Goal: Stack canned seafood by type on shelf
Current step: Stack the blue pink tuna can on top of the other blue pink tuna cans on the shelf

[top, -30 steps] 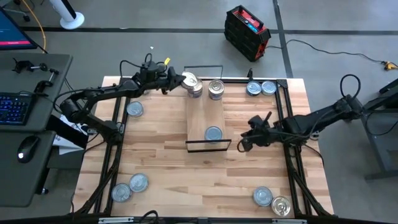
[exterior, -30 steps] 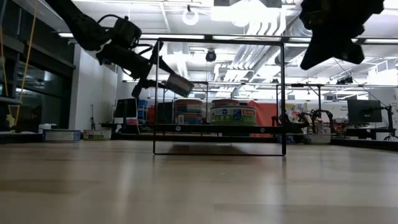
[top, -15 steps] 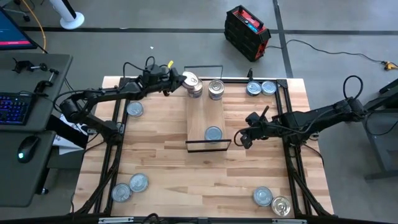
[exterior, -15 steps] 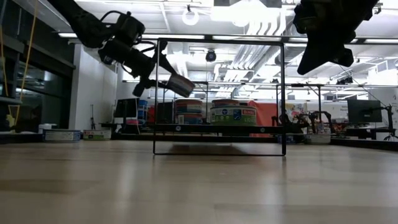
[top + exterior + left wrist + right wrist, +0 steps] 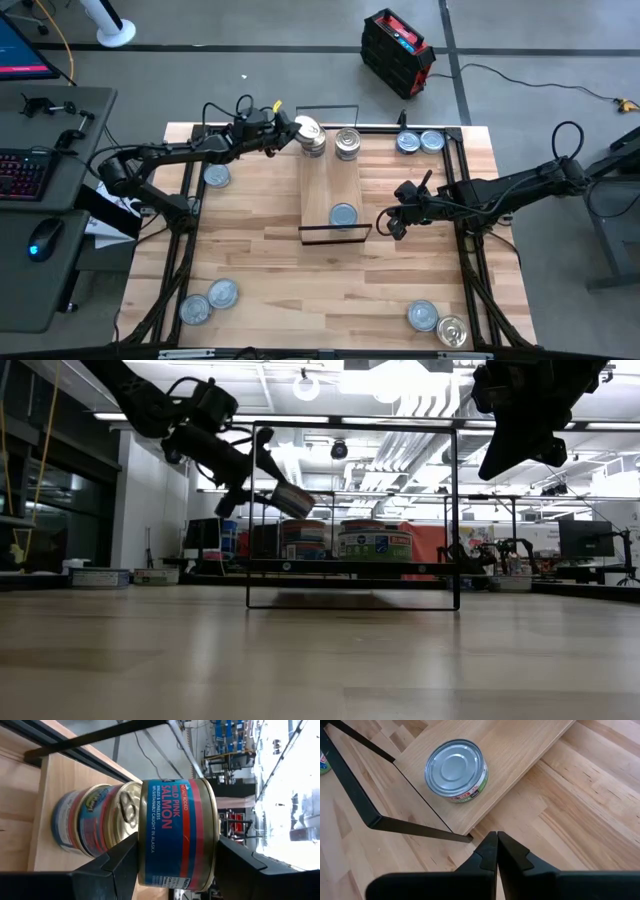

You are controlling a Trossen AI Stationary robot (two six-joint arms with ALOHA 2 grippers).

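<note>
The shelf (image 5: 331, 190) lies in the table's middle, running from near to far. My left gripper (image 5: 290, 132) is shut on a red-and-blue salmon tin (image 5: 177, 832), which is over a gold-lidded tin (image 5: 90, 827) at the shelf's far left corner. A second stack (image 5: 347, 143) stands beside it on the shelf. One pale-topped tin (image 5: 456, 770) rests on its base at the shelf's near end. My right gripper (image 5: 496, 850) is shut and empty, above the tabletop just right of the shelf's near end; it also shows in the high view (image 5: 392, 224). My left gripper pinches the salmon tin between its two fingers, one (image 5: 120, 865) on the tin's underside and the other (image 5: 240, 860) on its top face. The fingers come about level from the table's left. The tin (image 5: 292, 500) is tilted and its lower edge touches the tin below.
Loose tins lie on the table: one at the left (image 5: 216, 176), two at the near left (image 5: 222, 293), two at the far right (image 5: 408, 142), two at the near right (image 5: 423, 316). Black wire frames (image 5: 395, 820) stand at the shelf's short ends.
My left gripper has edged toward the table's right with the salmon tin, staying over the far-left stack. My right gripper has gone a little toward the table's left, nearer the shelf's near end, still shut.
</note>
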